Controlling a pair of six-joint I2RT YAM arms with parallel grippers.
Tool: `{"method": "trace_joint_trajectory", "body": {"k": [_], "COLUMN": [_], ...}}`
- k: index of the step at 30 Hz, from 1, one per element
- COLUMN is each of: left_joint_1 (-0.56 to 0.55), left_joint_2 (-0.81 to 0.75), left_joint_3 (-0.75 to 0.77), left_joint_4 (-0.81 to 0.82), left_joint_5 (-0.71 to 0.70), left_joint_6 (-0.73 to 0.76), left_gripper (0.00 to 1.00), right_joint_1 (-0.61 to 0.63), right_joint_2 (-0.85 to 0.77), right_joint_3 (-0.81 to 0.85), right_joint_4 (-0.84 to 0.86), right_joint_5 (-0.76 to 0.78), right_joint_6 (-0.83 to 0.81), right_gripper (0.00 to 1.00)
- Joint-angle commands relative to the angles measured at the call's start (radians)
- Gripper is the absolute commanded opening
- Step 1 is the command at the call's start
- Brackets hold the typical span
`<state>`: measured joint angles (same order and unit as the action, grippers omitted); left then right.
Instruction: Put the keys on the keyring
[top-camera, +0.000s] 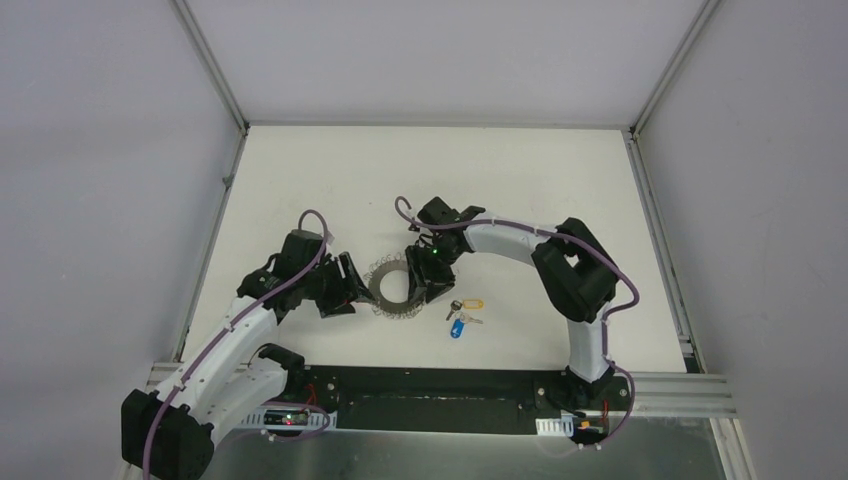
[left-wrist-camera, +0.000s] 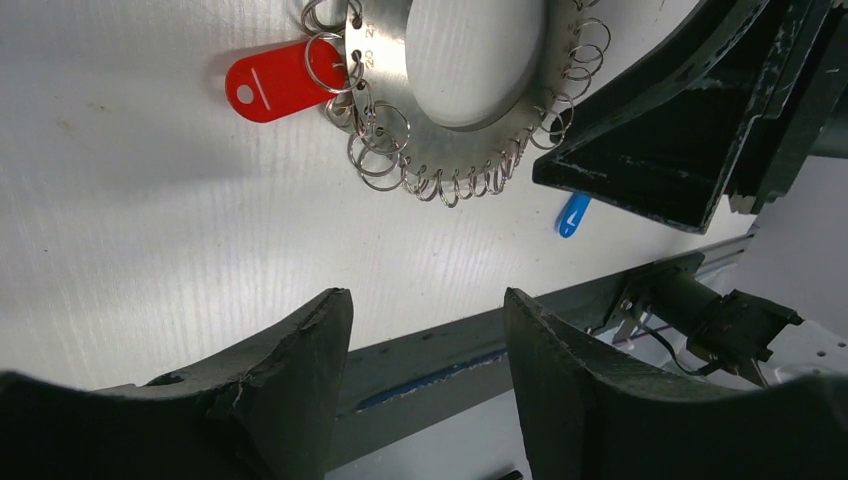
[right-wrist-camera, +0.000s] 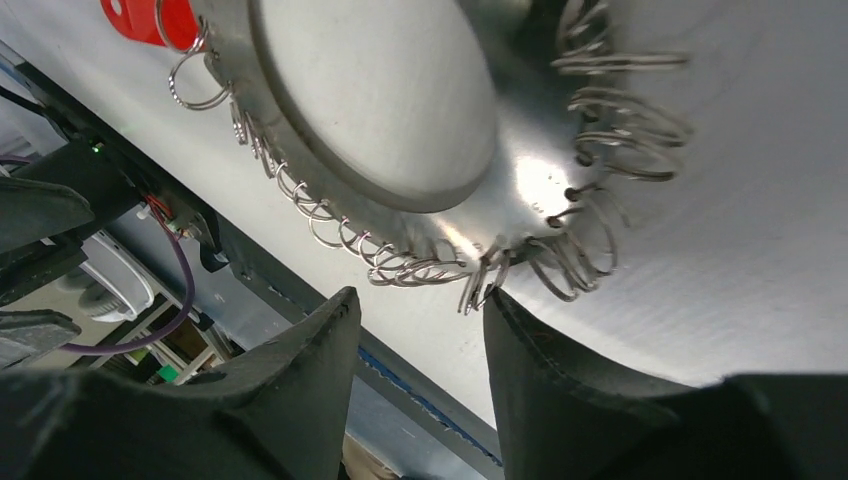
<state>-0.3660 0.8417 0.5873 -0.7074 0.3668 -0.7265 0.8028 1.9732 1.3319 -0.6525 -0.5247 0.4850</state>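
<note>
The keyring (left-wrist-camera: 385, 100), a flat metal plate with many small split rings (left-wrist-camera: 378, 165) around its rim, is laid on the white worktop (top-camera: 540, 180), and a red tag (left-wrist-camera: 272, 82) is hung on one of these rings. In the top view the left tool (left-wrist-camera: 425, 305) is placed at 9 o'clock of the plate and the right tool (right-wrist-camera: 420, 305) at about 2 o'clock, over its edge. Both are seen released, the fingers apart with nothing between them. The keys (top-camera: 463, 314) are lying loose on the worktop at about 4 o'clock of the plate, near it but not touching, and neither is gripped. The step in hand is judged to be the approach to the keyring, before any key is taken, since neither of the two keys is threaded yet. For the next move it is judged that the plate must be steadied by one tool while a key is picked up by the other, and that its hole must be brought exactly to the open end of a thin split ring. The yellow tag (top-camera: 473, 303) is laid with its long axis from 9 to 3 o'clock, and the blue tag (top-camera: 456, 329) nearly from 12 to 6. The metal blade of the yellow-tagged key points to the lower left, and that of the blue-tagged key to the right.
</note>
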Motion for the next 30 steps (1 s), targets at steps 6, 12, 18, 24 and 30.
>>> {"method": "trace_joint_trajectory", "body": {"k": [6, 12, 18, 24, 30], "left_joint_1": [-0.005, -0.005, -0.005, -0.005, -0.009], "left_joint_2": [0.008, 0.038, 0.061, 0.059, 0.090], "left_joint_3": [-0.018, -0.007, -0.022, -0.031, -0.037], "left_joint_4": [0.041, 0.045, 0.097, 0.096, 0.116], "left_joint_5": [-0.020, -0.016, 0.009, 0.008, 0.015], "left_joint_6": [-0.030, -0.031, -0.053, -0.054, -0.106], "left_gripper": [0.55, 0.55, 0.55, 0.55, 0.54], "right_joint_1": [0.031, 0.031, 0.030, 0.030, 0.037], "right_joint_2": [-0.093, -0.139, -0.138, -0.126, -0.108], "right_joint_3": [0.023, 0.034, 0.053, 0.071, 0.106], "right_joint_4": [-0.041, -0.087, -0.063, -0.067, -0.162], "right_joint_5": [0.067, 0.122, 0.088, 0.094, 0.203], "right_joint_6": [-0.005, -0.023, -0.002, 0.014, -0.024], "right_gripper": [0.52, 0.50, 0.44, 0.42, 0.42]}}
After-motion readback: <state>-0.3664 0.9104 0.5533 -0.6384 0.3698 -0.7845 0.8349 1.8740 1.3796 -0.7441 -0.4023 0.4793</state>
